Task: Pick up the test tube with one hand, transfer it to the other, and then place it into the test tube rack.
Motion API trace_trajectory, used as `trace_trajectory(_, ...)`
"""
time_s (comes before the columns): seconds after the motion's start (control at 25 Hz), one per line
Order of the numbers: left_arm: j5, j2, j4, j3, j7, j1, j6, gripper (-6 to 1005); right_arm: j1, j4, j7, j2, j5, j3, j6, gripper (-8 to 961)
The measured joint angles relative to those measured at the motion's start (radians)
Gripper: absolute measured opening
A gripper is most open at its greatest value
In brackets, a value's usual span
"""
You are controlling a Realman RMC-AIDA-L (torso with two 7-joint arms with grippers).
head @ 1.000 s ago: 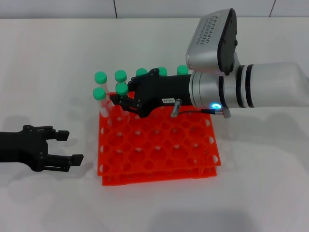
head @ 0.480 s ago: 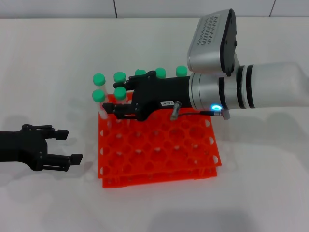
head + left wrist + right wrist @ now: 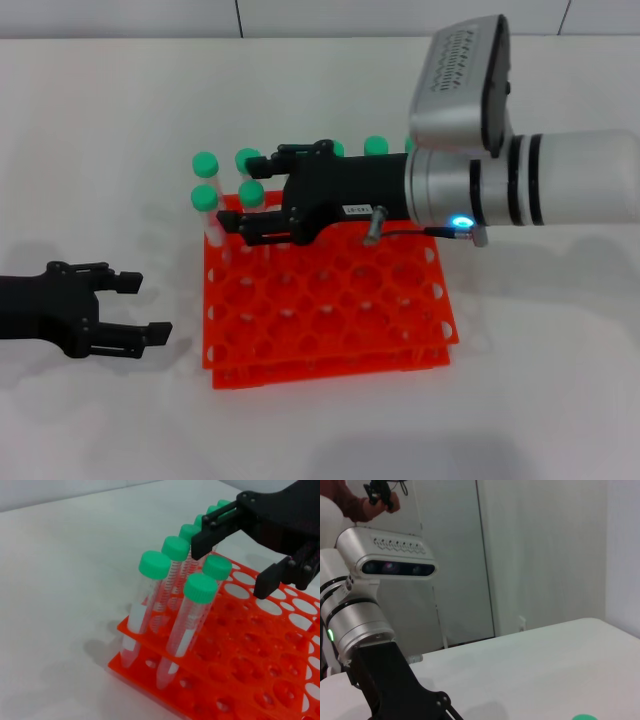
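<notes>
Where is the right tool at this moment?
In the head view, the right tool hangs open over the back-left part of the orange test tube rack, its fingers on either side of a green-capped test tube standing there.

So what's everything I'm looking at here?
test tubes: eight by the left wrist view, clear with green caps, standing in the rack's far and left holes, some behind the right gripper in the head view
test tube rack: one, orange-red, two tiers, middle of the table
table: one, white, under everything
right gripper: one, black with a white label, over the rack's far left corner, fingers open on either side of a capped tube
left gripper: one, black, low over the table to the left of the rack, fingers open, holding nothing
</notes>
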Motion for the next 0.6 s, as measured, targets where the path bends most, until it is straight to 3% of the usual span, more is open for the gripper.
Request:
trace_trajectory(0.36, -0.045, 0.008, -0.017, -0.011, 0.021, 0.006, 0.003, 876, -0.150, -0.146, 0.004, -0.003, -0.086, 0.070, -0.023, 724)
trace_trajectory(0.6, -0.052, 0.002, -0.018, -0.107, 0.060, 0.001, 0.028, 876, -0.265, -0.241, 0.004, -0.002, -0.131, 0.185, -0.105, 723)
